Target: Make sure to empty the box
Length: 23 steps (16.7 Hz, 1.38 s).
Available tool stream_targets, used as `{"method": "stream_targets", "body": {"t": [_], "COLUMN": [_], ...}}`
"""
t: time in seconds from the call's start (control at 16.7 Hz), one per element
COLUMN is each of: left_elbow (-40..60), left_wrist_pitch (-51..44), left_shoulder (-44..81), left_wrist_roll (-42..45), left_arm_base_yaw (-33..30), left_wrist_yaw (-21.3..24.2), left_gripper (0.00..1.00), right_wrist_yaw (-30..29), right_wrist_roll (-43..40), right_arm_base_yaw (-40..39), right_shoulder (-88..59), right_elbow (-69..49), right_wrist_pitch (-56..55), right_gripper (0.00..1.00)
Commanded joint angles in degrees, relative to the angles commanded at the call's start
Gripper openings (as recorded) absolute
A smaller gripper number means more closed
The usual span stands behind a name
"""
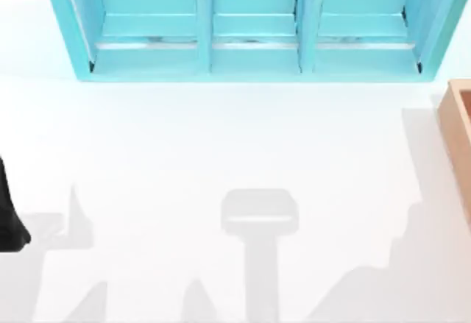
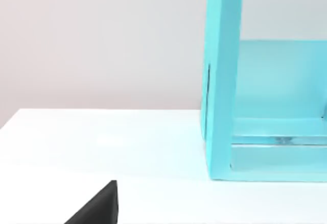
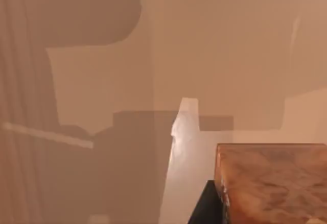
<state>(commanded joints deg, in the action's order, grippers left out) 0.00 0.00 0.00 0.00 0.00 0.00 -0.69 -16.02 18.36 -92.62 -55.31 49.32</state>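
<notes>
The box (image 1: 458, 128), light tan with thick walls, stands at the table's right edge and is cut off by the top view's border. The right wrist view looks into the box (image 3: 219, 45), with its tan inner walls and floor in shadow. An orange-brown marbled block (image 3: 276, 183) sits close to that camera, and a black part of my right gripper (image 3: 204, 208) is beside it. Whether the block is held is unclear. My left arm (image 1: 9, 213) is parked at the table's left edge, and a black tip of my left gripper (image 2: 97, 206) hangs over the white table.
A big turquoise three-bay shelf unit (image 1: 250, 29) stands along the back of the white table (image 1: 221, 139); its end wall (image 2: 225, 81) rises ahead of the left wrist camera. Grey arm shadows lie across the table's front.
</notes>
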Motion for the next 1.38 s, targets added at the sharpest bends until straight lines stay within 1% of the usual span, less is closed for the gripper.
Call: {"method": "stream_targets", "body": {"t": [0.3,0.42,0.54,0.78,1.14,1.26,1.38], "left_elbow": [0.00,0.00,0.00,0.00,0.00,0.00,0.00], "left_wrist_pitch": [0.00,0.00,0.00,0.00,0.00,0.00,0.00], "left_shoulder": [0.00,0.00,0.00,0.00,0.00,0.00,0.00], "left_wrist_roll": [0.00,0.00,0.00,0.00,0.00,0.00,0.00], "left_arm_base_yaw": [0.00,0.00,0.00,0.00,0.00,0.00,0.00], "left_wrist_yaw": [0.00,0.00,0.00,0.00,0.00,0.00,0.00], "left_gripper": [1.00,1.00,1.00,1.00,1.00,1.00,1.00], "right_wrist_yaw": [-2.34,-2.13,-1.19,0.97,1.14,1.15,1.16], "right_wrist_roll": [1.16,1.05,0.58,-1.37,-1.46,0.38,4.64], "right_arm_base_yaw": [-0.03,0.21,0.37,0.63,0.35,-1.47,-5.75], "right_shoulder": [10.69,11.71,10.34,4.62,4.06,2.98,0.91], "right_elbow": [-12.80,-16.30,-17.47,-18.81,-18.87,-19.15,-19.78], "right_wrist_pitch": [16.70,22.40,25.82,26.62,26.51,26.31,25.71], "right_gripper": [0.00,0.00,0.00,0.00,0.00,0.00,0.00]}}
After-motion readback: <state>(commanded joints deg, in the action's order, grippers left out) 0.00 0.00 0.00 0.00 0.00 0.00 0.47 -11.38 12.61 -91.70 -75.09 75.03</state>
